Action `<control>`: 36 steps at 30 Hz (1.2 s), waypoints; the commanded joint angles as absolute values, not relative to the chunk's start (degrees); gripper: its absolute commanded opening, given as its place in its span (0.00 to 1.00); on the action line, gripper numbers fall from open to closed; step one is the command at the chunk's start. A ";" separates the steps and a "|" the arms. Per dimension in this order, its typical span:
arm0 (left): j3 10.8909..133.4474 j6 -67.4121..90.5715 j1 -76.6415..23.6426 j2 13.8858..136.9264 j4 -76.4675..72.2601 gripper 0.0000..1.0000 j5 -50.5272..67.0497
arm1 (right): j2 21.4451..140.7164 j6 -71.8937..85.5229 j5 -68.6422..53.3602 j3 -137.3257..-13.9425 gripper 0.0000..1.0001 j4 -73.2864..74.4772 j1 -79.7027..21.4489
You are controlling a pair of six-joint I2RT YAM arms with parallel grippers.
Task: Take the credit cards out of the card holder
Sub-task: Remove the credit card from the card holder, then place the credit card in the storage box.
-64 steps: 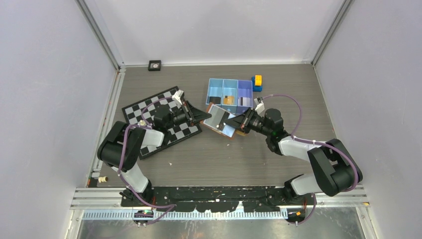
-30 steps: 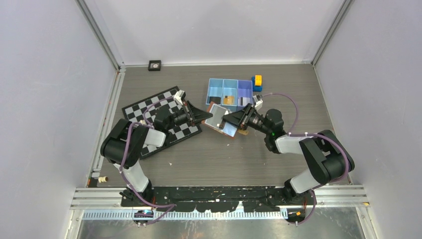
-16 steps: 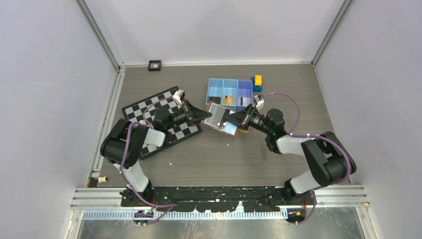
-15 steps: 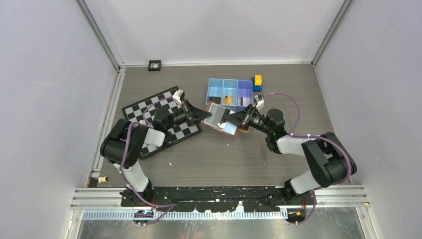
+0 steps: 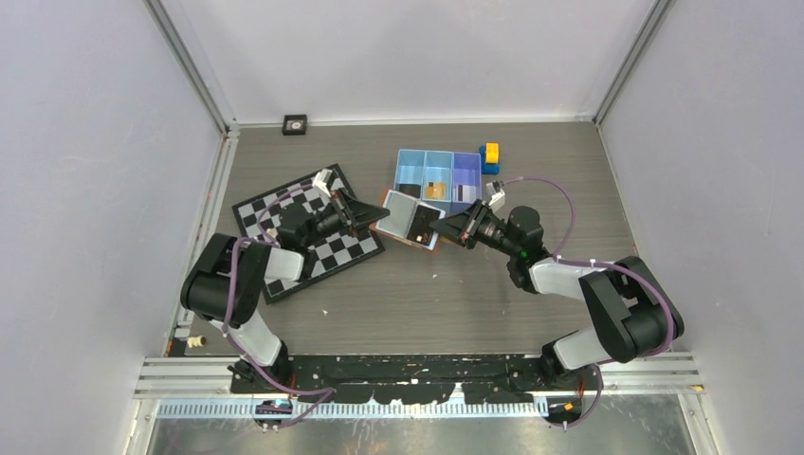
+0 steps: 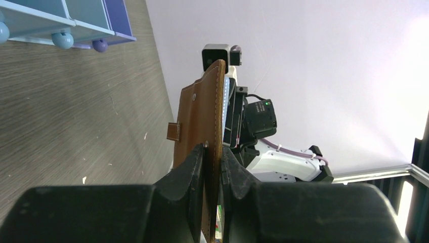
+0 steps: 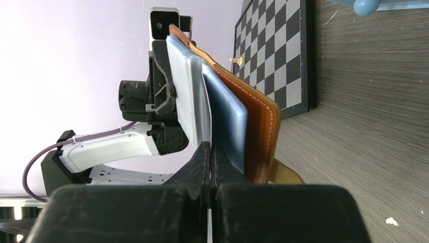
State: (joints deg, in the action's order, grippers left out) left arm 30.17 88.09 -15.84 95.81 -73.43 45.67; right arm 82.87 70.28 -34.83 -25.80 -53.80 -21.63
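Observation:
The brown card holder [image 5: 400,213] hangs open and nearly flat above the table, just in front of the tray. My left gripper [image 5: 368,214] is shut on its leather flap [image 6: 202,116], which is pinched between the fingers [image 6: 212,152]. My right gripper [image 5: 438,227] meets the holder from the right with its fingers pressed together [image 7: 210,148]. The edge of a black credit card [image 7: 187,96] runs into them. A blue-grey card [image 7: 227,121] lies behind it against the brown cover [image 7: 260,131].
The blue three-compartment tray [image 5: 427,152] behind the holder contains flat cards, with a yellow-and-blue block [image 5: 490,156] at its right. A chessboard [image 5: 251,210] lies under the left arm, a small pale pawn [image 7: 233,59] on it. A black square object [image 5: 296,124] sits by the back wall.
My right gripper has shut. The left gripper has drawn the card holder left and back toward the tray, keeping it nearly flat. The right arm has barely moved.

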 commanded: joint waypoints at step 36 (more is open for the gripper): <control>30.59 51.09 -10.11 52.10 -8.28 0.00 17.14 | 78.80 49.38 -27.36 -49.73 0.00 -6.76 -19.50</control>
State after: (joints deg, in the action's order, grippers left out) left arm 27.57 59.29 -10.48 57.65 -20.84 27.22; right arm 76.90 54.33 -30.48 -43.27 -16.75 -19.79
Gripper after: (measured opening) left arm 0.147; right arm 0.022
